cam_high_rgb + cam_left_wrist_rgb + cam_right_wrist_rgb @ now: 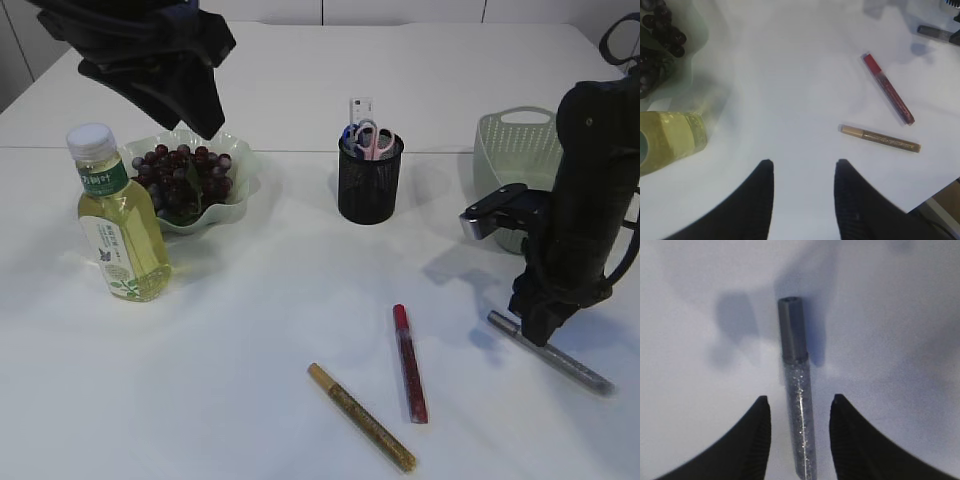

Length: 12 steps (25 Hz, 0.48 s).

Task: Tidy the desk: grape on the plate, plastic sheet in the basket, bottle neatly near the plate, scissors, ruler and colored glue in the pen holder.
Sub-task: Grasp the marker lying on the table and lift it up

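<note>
My right gripper (799, 402) is open and low over the table, its jaws on either side of a silver glitter glue (795, 365) with a gap on each side. Red glue (410, 362) and gold glue (361, 403) lie at the front middle. Scissors (375, 140) and a ruler (361, 108) stand in the black pen holder (370, 185). Grapes (185, 180) fill the green plate (243, 190), and the bottle (118, 215) stands upright at its front left. My left gripper (804, 165) hangs open and empty above them. The plastic sheet is out of view.
A pale green basket (515, 140) stands at the back right, just behind my right arm. White tabletop stretches between the bottle and the glue sticks. The table's front edge shows at the lower right of the left wrist view.
</note>
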### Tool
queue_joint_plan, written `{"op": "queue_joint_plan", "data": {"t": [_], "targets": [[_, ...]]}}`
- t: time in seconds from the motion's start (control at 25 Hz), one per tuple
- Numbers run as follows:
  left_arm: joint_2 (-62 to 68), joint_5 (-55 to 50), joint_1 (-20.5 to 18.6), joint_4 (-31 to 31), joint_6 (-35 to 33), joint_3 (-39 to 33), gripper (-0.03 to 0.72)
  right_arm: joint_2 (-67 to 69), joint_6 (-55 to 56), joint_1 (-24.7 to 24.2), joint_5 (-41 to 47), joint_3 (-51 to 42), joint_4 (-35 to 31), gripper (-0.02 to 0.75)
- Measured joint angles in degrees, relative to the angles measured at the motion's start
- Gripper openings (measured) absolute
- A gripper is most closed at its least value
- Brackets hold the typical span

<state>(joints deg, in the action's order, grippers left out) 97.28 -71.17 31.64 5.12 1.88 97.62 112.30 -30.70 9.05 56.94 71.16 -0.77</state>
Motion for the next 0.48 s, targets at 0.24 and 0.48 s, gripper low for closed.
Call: {"op": "queue_joint_plan", "data": {"t": [0.24,0.48], "targets": [[0.00,0.00,0.00,0.00,0.00,0.00,0.298,0.20,0.72,0.00,-0.10,-0.96,0.77,0.323],[0.00,0.00,0.00,0.00,0.00,0.00,0.298,0.31,0.86,0.00,-0.80,-2.39,0.77,0.323]]}}
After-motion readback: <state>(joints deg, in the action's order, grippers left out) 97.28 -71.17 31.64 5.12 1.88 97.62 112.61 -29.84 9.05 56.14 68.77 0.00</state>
